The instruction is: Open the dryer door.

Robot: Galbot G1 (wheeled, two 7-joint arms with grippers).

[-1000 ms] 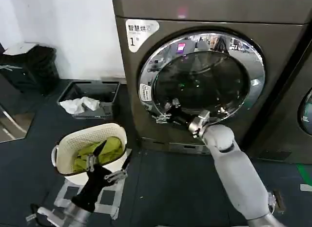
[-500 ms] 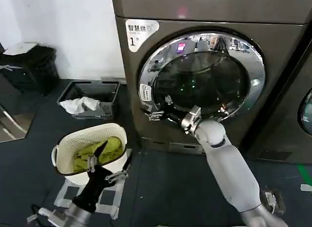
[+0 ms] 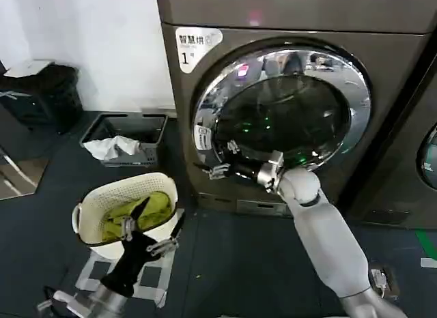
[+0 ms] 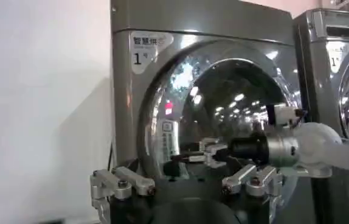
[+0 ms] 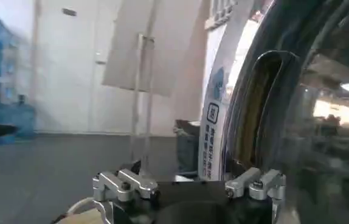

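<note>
The dryer door (image 3: 287,113) is a wide chrome ring around dark bulging glass, with a small white sticker (image 3: 201,137) on its left rim. My right gripper (image 3: 220,161) is at the lower left of that rim, just under the sticker, with its fingers apart. From the left wrist view the door (image 4: 223,103) looks slightly off the front panel at its left edge, and the right gripper (image 4: 193,153) reaches in there. The right wrist view looks along the rim (image 5: 266,103), which has a dark recess. My left gripper (image 3: 160,219) hangs open low at the front left.
A white laundry basket (image 3: 92,198) holding green cloth stands on the dark floor under the left gripper. A dark crate (image 3: 153,127) with white cloths sits by the wall. A neighbouring machine (image 3: 423,154) stands on the right. A black bin (image 3: 41,93) is at far left.
My right gripper slid left along the door's lower rim. The door's sticker and reflections shifted, as if the left edge came slightly outward. The left arm stayed still.
</note>
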